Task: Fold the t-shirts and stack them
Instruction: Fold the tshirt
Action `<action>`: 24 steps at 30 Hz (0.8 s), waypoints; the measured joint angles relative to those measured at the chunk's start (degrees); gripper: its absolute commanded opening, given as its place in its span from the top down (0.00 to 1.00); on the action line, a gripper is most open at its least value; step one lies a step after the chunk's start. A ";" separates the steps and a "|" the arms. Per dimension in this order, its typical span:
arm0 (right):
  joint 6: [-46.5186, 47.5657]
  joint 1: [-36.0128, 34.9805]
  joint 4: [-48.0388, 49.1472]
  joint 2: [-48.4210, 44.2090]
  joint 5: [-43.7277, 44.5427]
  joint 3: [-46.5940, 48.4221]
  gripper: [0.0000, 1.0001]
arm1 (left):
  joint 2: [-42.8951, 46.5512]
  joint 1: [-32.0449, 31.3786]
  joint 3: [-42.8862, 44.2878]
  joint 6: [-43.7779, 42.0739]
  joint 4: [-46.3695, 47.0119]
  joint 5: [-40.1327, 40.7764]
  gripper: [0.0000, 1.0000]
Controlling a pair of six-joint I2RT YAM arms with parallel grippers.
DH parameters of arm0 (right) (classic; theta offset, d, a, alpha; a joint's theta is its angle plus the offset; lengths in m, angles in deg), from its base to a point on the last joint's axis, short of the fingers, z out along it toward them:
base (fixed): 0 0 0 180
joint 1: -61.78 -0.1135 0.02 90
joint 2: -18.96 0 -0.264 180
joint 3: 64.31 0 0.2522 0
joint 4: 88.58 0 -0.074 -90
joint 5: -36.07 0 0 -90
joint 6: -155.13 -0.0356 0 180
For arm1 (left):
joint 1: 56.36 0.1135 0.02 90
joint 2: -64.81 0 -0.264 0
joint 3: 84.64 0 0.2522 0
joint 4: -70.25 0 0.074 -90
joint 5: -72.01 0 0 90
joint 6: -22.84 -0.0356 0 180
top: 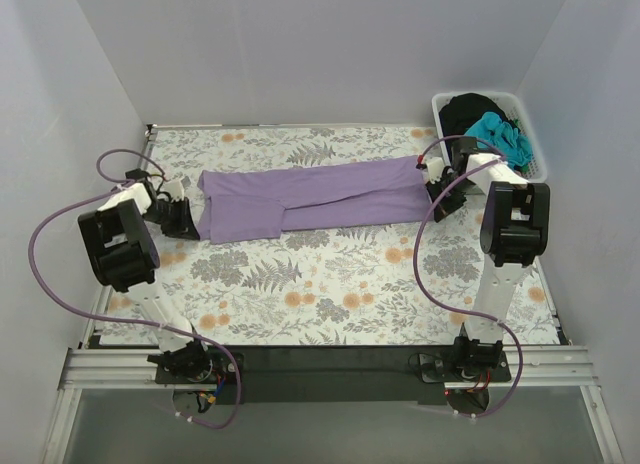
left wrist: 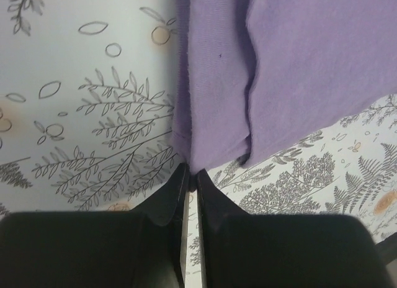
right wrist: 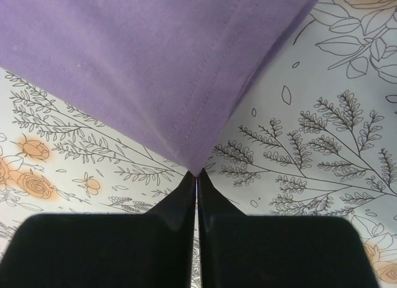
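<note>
While the left hand [top: 183,216] and right hand [top: 440,196] each pinch an end edge of the lavender t-shirt [top: 320,194], a broad stretch of floral tabletop [top: 330,284] lies nearside.

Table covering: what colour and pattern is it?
The table covering is white with grey ferns and orange flowers; top external view shows it best.

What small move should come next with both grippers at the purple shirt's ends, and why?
Probably drag both ends slightly toward the front, then let go. The left gripper and right gripper are each shut on a corner of the lavender shirt, which lies flat as a long strip.
</note>
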 measured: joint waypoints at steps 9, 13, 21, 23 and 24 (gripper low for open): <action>4.22 0.39 -0.42 -5.53 1.60 -4.70 0.99 | 2.14 4.22 -0.44 -4.04 -6.05 -0.24 1.00; 6.25 0.42 -0.79 -9.68 2.03 -9.09 0.99 | 5.18 4.24 -2.54 -5.31 -8.00 -0.48 0.90; 6.47 0.46 -2.34 -10.47 2.86 -11.74 0.33 | 6.80 4.39 -5.57 -5.57 -9.88 -0.48 0.56; 6.64 0.48 -2.97 -10.78 3.08 -11.19 0.34 | 7.58 4.55 -5.57 -5.51 -10.38 -0.55 0.56; 6.47 0.46 -3.45 -11.10 3.15 -10.80 0.35 | 8.24 4.72 -5.55 -5.57 -10.93 -0.68 0.57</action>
